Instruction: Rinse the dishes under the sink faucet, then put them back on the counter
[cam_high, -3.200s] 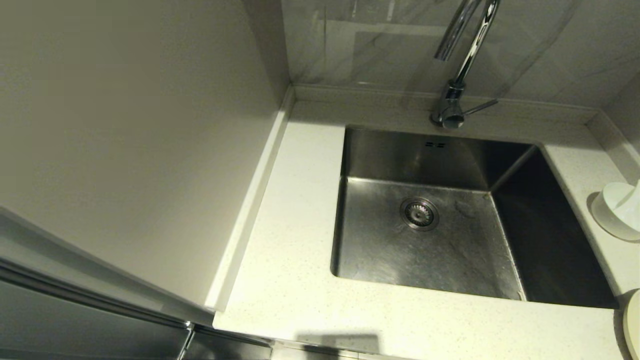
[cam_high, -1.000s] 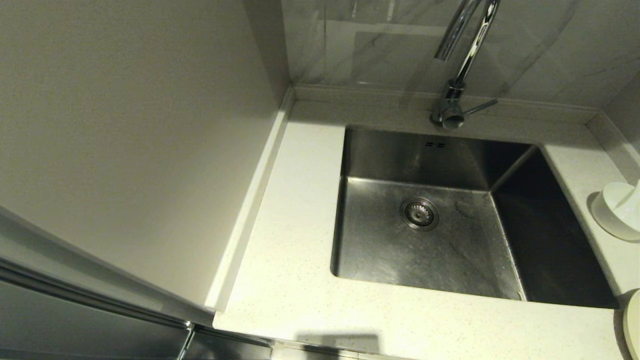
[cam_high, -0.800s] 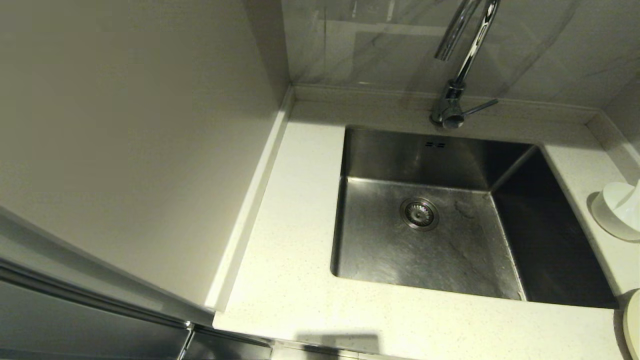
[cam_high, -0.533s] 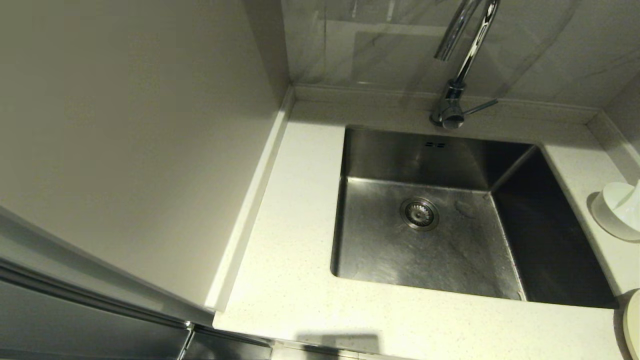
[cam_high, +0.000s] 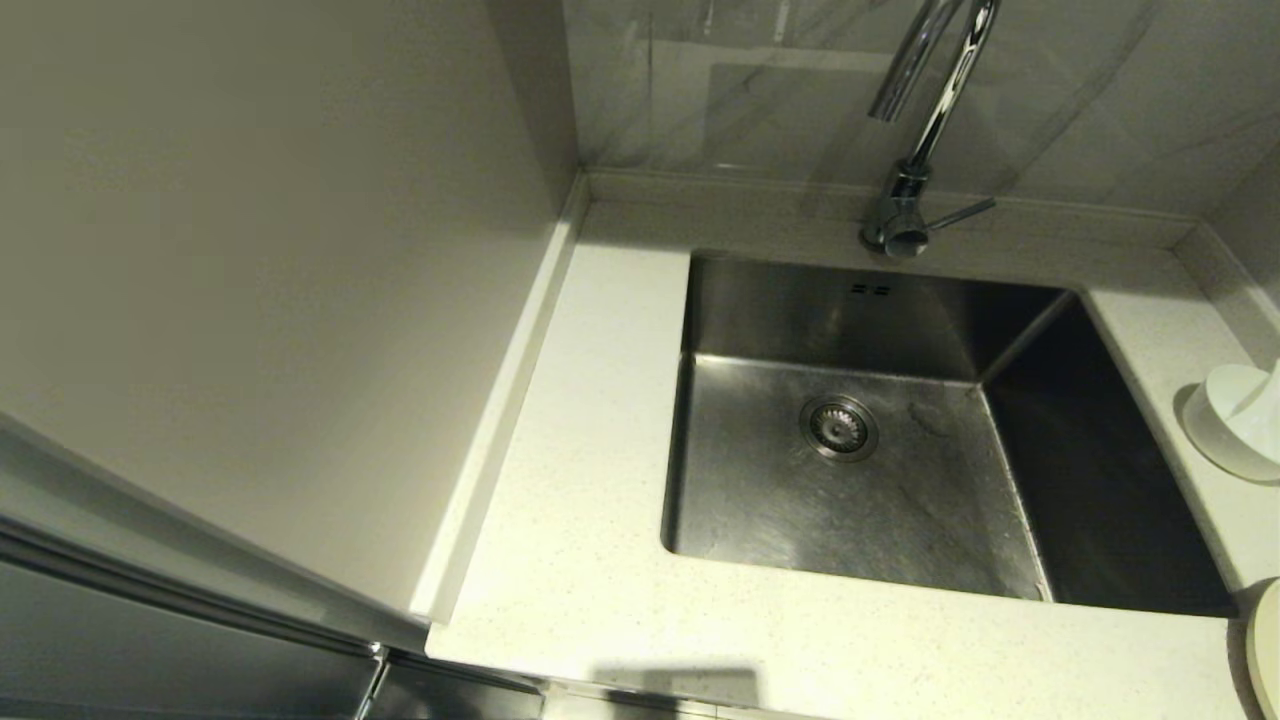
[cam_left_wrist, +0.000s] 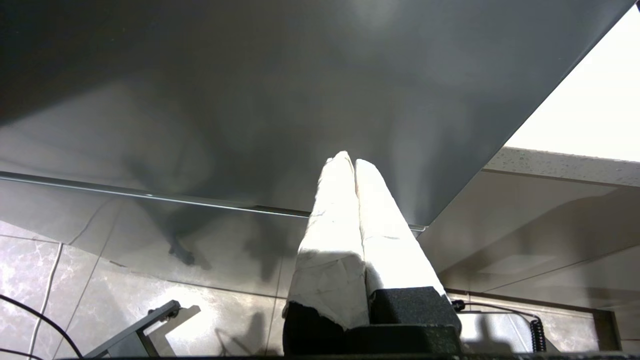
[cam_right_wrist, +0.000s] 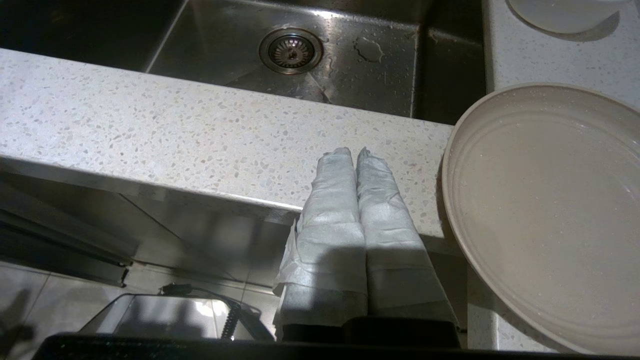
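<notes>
Nothing is moving since earlier — your right pincer (cam_right_wrist: 356, 152) is idling closed and empty below the bench (cam_right_wrist: 150, 130) edge, beside the wet plate (cam_right_wrist: 545, 210). It's looking slippery, breakable — grip its rim. Left pincer (cam_left_wrist: 350, 160) is hanging closed, parked low.

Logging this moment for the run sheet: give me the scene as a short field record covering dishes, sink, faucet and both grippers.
plate: cream plate on the counter, right of the sink, water beads on it
bowl: white bowl on the counter, right of the sink
sink: sink holds no dishes
faucet: faucet, no water stream visible
left gripper: left gripper shut, empty, below counter level
right gripper: right gripper shut, empty, at the counter's front edge beside the plate
</notes>
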